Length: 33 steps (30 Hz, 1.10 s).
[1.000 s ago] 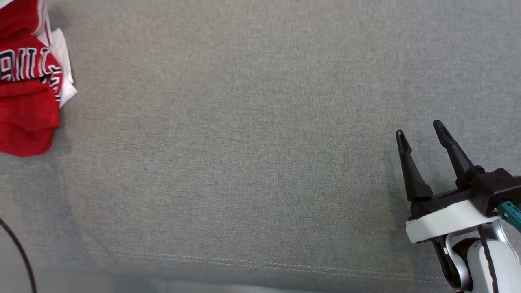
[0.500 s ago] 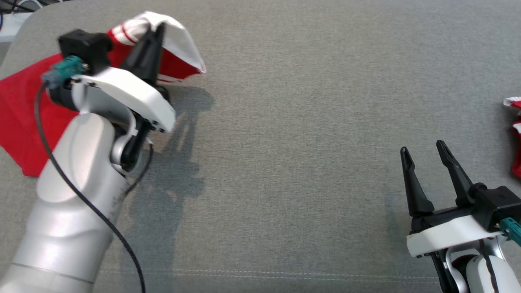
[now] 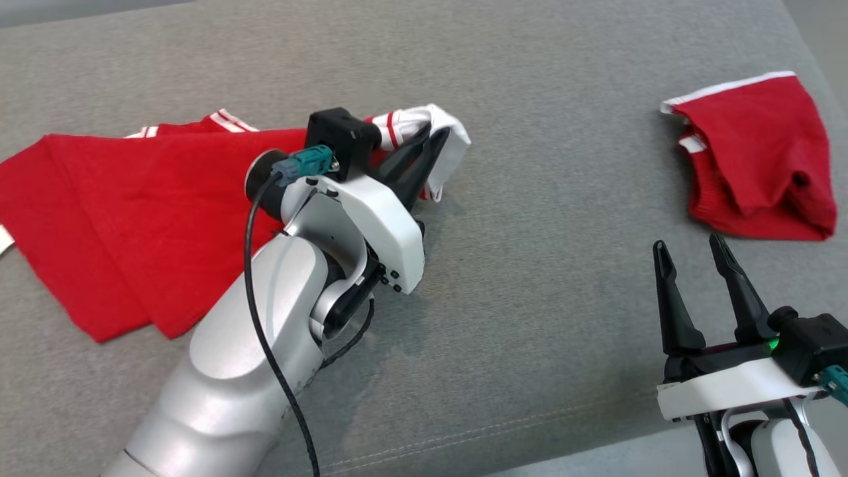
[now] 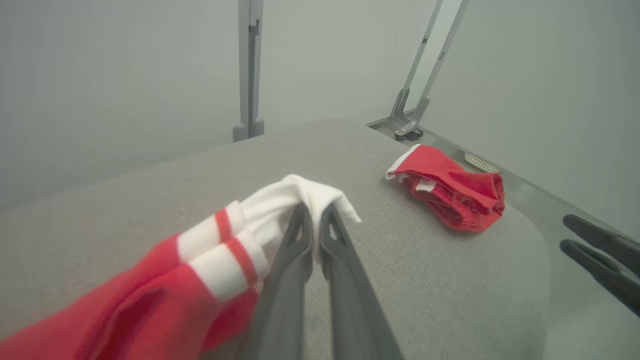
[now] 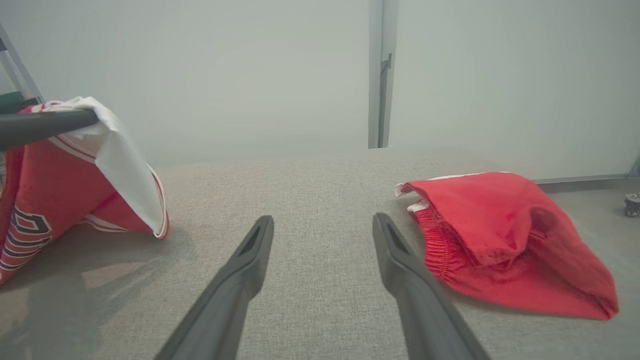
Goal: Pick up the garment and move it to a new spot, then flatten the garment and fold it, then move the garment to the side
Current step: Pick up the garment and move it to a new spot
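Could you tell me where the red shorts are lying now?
Head view: the red shorts lie upper right on the grey cushion, just beyond the open right gripper.

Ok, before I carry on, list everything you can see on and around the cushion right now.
shirt: one, red with white trim, spread over the cushion's left, one white edge held up
shorts: one, red with white trim, bunched at the far right
cushion: one, grey fabric, under both
posts: several, grey metal, beyond the cushion's far edge
cable: one, black, along the left forearm
left gripper: dark fingers, shut on the shirt's white edge
right gripper: dark fingers, open, empty, lower right
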### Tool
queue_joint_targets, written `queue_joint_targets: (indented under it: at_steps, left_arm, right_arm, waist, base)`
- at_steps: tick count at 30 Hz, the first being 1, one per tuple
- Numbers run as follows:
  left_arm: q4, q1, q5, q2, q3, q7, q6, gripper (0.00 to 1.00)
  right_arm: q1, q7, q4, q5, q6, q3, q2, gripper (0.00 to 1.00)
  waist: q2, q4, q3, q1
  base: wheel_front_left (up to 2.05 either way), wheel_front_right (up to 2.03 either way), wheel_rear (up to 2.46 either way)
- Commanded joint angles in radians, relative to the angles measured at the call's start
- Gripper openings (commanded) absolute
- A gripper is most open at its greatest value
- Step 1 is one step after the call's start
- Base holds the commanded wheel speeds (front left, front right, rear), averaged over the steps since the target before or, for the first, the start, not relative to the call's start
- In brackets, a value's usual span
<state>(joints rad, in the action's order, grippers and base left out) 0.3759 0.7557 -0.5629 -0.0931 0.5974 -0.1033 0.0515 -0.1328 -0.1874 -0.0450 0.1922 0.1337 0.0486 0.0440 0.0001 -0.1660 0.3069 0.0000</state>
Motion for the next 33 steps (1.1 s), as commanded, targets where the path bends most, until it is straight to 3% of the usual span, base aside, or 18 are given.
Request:
queue_joint_targets:
  at_steps: [1,5,16,17,18,27,28,33]
  left_arm:
    - [-0.008,-0.001,0.005,-0.019,-0.024,-0.005,-0.009,0.0]
    - [0.028,-0.025,0.002,-0.024,-0.005,-0.019,-0.002,0.0]
    - [0.073,-0.072,-0.02,0.019,0.106,-0.034,0.041,0.0]
    - [0.082,-0.073,-0.025,0.022,0.108,-0.03,0.041,0.41]
    - [0.088,-0.072,-0.024,0.024,0.111,-0.02,0.039,1.0]
    - [-0.065,-0.112,-0.075,0.019,0.182,0.036,0.067,1.0]
    - [-0.094,-0.123,-0.068,0.004,0.175,0.047,0.055,1.0]
    - [-0.243,-0.214,-0.02,-0.141,0.072,0.1,-0.09,1.0]
  right_arm:
    - [-0.002,-0.021,0.015,0.018,-0.003,0.029,0.006,1.0]
    - [-0.009,-0.04,-0.011,0.042,-0.003,0.043,0.006,1.0]
    - [-0.038,-0.064,-0.056,0.06,-0.003,0.057,0.006,1.0]
    - [-0.04,-0.065,-0.058,0.059,-0.003,0.058,0.006,1.0]
    - [-0.04,-0.065,-0.061,0.057,-0.003,0.056,0.006,1.0]
    - [-0.043,-0.067,-0.076,0.022,-0.003,0.02,0.006,1.0]
    - [-0.043,-0.065,-0.075,0.017,-0.003,0.015,0.006,1.0]
    - [-0.031,-0.043,-0.064,-0.024,-0.003,-0.028,0.006,1.0]
  waist:
    - [-0.0001,-0.1,0.04,0.0]
    - [-0.0001,-0.157,0.062,0.0]
    - [-0.0001,-0.162,0.057,0.0]
    - [-0.0001,-0.157,0.053,0.0]
    - [-0.0001,-0.151,0.048,0.0]
    - [-0.0001,-0.051,-0.026,0.0]
    - [-0.0001,-0.035,-0.036,0.0]
    - [-0.0001,0.067,-0.088,0.0]
  base:
    - [0.0,0.0,0.0]
    - [0.0,0.0,0.0]
    - [0.0,0.0,0.0]
    - [0.0,0.0,0.0]
    - [0.0,0.0,0.0]
    - [0.0,0.0,0.0]
    - [0.0,0.0,0.0]
    - [0.0,0.0,0.0]
